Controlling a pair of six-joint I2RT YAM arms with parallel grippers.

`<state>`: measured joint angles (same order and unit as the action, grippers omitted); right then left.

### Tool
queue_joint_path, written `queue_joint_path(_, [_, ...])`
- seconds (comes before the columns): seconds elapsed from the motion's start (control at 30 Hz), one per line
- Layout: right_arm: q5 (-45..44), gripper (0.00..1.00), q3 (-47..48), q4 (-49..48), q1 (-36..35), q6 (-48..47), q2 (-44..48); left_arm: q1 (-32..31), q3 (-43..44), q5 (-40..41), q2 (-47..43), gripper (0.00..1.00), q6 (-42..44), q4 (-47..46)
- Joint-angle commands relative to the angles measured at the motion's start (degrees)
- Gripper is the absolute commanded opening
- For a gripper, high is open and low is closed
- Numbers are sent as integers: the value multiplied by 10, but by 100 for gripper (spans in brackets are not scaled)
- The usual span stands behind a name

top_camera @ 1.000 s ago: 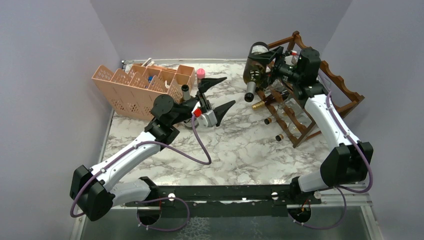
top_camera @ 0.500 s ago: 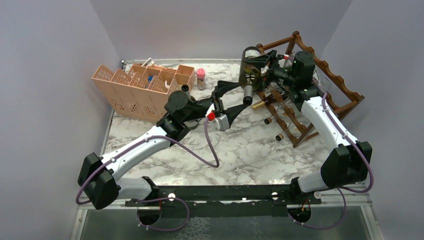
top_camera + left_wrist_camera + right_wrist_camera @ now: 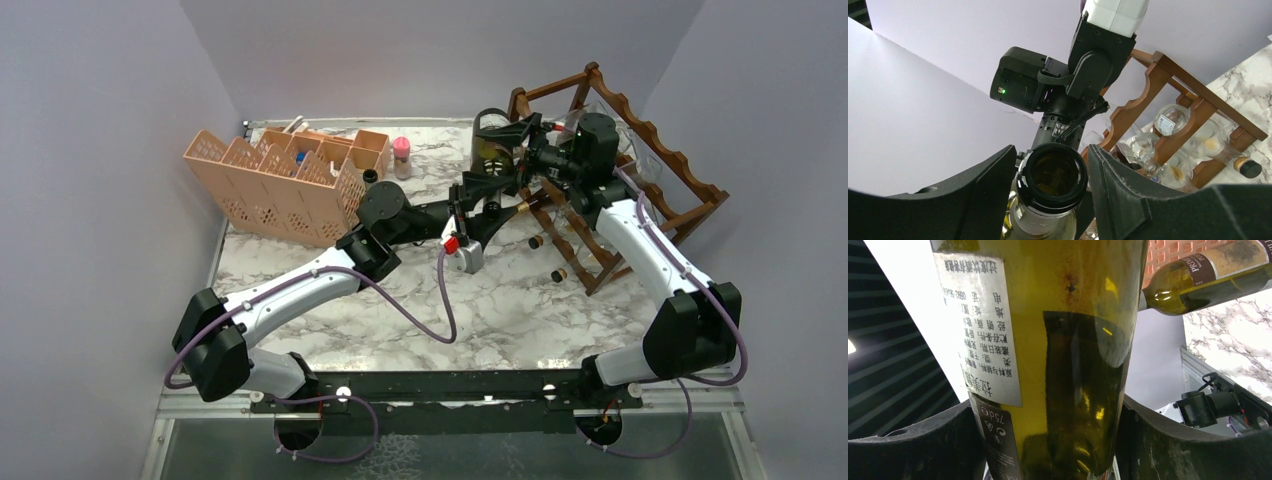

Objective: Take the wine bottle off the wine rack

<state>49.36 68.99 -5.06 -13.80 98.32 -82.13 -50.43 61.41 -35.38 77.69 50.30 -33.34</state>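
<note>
The wine bottle [image 3: 491, 152], olive-green glass with a white back label, hangs in the air left of the dark wooden wine rack [image 3: 668, 178], neck pointing toward the front of the table. My right gripper [image 3: 507, 147] is shut on its body, which fills the right wrist view [image 3: 1073, 340] between both pads. My left gripper [image 3: 496, 196] has come in from the left and is closing on the bottle's neck. In the left wrist view the open mouth [image 3: 1053, 176] sits between the two fingers [image 3: 993, 190]. The rack [image 3: 1168, 75] shows behind it.
Several other bottles [image 3: 560, 215] lie in the rack's lower tiers, necks pointing left. One labelled bottle [image 3: 1208, 275] shows in the right wrist view. A peach-pink lattice organiser [image 3: 280, 180] stands at the back left, with a small pink-capped jar [image 3: 401, 155] beside it. Grey walls enclose the marble table [image 3: 500, 300].
My left arm has swung right and forward, and its wide-open jaws have narrowed round the bottle's neck. My right gripper has carried the bottle a little left and lower, away from the rack.
</note>
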Motion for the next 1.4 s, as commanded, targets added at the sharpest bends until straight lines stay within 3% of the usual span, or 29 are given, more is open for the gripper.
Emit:
queue_joint_path(0.0, [32,56,-3,-69,-2,21,32,-5,16,25,9,56,32,-7])
queue_joint_path(0.23, [31,56,-13,-80,-3,33,40,-5,15,49,18,50,48,-7])
queue_joint_path(0.47, [33,58,-13,-91,-3,37,36,-5,17,60,18,35,47,-7])
queue_joint_path(0.53, [27,63,-27,-106,-3,44,38,-5,20,63,15,26,40,-7])
queue_joint_path(0.77, [19,97,-26,-96,-3,31,33,-5,16,97,5,0,44,-9])
queue_joint_path(0.97, [24,100,-31,-58,-3,29,30,-5,-7,161,-12,0,38,-63])
queue_joint_path(1.13, [16,100,-21,28,5,12,32,-5,-28,212,-22,0,19,-111])
queue_joint_path(1.37, [6,100,20,189,32,-54,25,-5,-52,269,-47,0,-86,-160])
